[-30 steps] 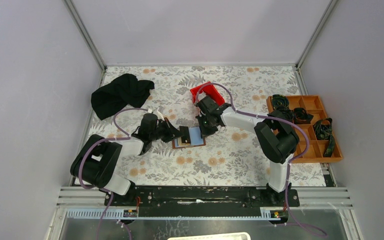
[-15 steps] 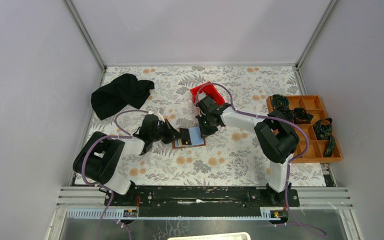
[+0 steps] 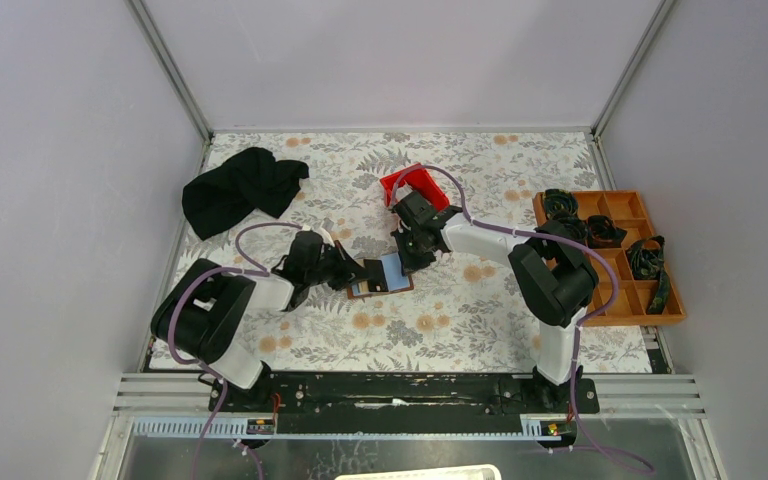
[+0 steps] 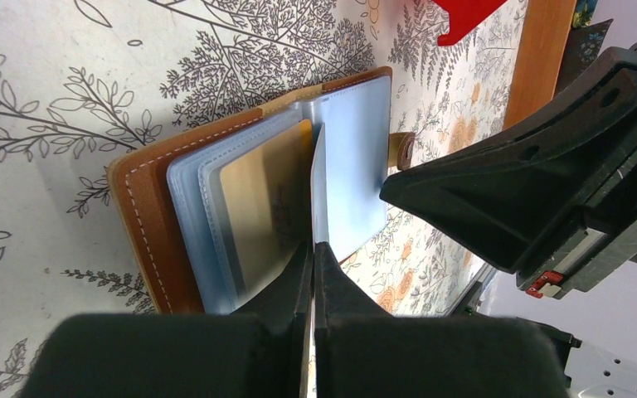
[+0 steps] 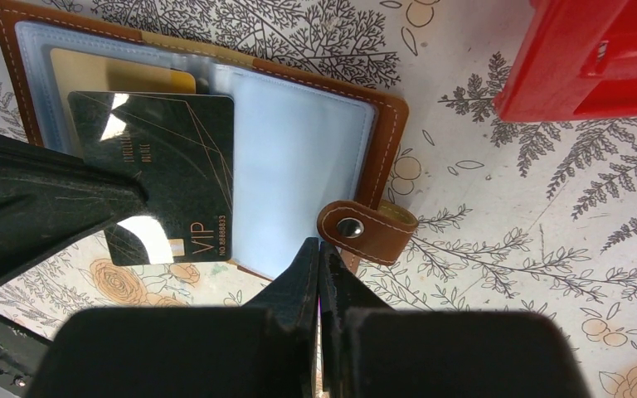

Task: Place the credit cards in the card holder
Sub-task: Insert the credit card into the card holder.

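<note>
The brown card holder (image 3: 384,285) lies open on the table, its clear inner pockets facing up. A gold-toned card (image 5: 124,79) sits in a left pocket. My left gripper (image 3: 357,270) is shut on a dark "VIP" credit card (image 5: 166,178) and holds it over the holder's left half. In the left wrist view the card (image 4: 313,186) shows edge-on between my left gripper's (image 4: 313,245) tips. My right gripper (image 5: 319,243) is shut, with its tips at the holder's (image 5: 390,124) right edge beside the tab clasp (image 5: 369,228). In the top view my right gripper (image 3: 409,257) is at the holder's far right corner.
A red plastic bin (image 3: 415,183) stands just behind the right gripper and shows in the right wrist view (image 5: 597,58). A black cloth (image 3: 242,188) lies at the back left. An orange-brown compartment tray (image 3: 648,300) with dark items stands at the right edge.
My left arm has shifted slightly down and toward the front, keeping the dark card over the open holder. The right gripper has stayed in place.
</note>
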{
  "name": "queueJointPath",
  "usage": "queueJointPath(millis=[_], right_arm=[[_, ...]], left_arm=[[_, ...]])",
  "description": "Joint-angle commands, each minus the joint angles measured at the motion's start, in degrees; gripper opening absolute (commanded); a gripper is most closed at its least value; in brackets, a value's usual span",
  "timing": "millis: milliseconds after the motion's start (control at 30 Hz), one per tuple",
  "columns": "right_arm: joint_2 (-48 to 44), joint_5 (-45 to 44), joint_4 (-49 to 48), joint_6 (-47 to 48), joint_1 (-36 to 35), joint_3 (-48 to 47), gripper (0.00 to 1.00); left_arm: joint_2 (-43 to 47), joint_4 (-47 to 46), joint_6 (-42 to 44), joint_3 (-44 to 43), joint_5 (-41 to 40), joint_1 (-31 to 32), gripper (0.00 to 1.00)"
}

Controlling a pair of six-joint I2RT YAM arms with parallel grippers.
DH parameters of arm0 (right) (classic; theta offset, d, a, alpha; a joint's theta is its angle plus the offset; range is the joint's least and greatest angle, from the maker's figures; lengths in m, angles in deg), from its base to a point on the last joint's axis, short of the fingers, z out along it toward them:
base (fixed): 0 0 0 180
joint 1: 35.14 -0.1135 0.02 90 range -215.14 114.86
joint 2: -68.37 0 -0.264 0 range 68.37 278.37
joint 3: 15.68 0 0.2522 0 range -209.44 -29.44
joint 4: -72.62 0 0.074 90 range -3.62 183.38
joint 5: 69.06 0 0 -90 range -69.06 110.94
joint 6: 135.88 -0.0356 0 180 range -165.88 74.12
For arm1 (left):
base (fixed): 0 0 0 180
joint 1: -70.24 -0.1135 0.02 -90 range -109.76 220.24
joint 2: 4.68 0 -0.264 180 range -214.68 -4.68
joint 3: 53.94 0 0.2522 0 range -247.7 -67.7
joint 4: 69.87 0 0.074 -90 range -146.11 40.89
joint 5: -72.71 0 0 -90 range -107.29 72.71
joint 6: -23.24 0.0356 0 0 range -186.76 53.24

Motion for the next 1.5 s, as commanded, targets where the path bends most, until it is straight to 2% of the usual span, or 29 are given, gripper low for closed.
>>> queueJointPath(millis=[0, 400, 1467], right_arm=[[0.5, -0.5, 0.6, 1.07, -0.38, -1.54, 0.0], [0.55, -0.52, 0.83, 1.49, -0.37, -0.26, 0.0], [1.99, -0.21, 1.31, 1.07, -0.38, -0.43, 0.0]], left_arm=[[-0.57, -0.79, 0.03, 0.79, -3.44, 0.72, 0.0], [0.73, 3.0, 0.21, 0.24, -8.5, 0.83, 0.0], [-4.99, -1.82, -2.08, 0.17, -6.32, 3.93, 0.0]])
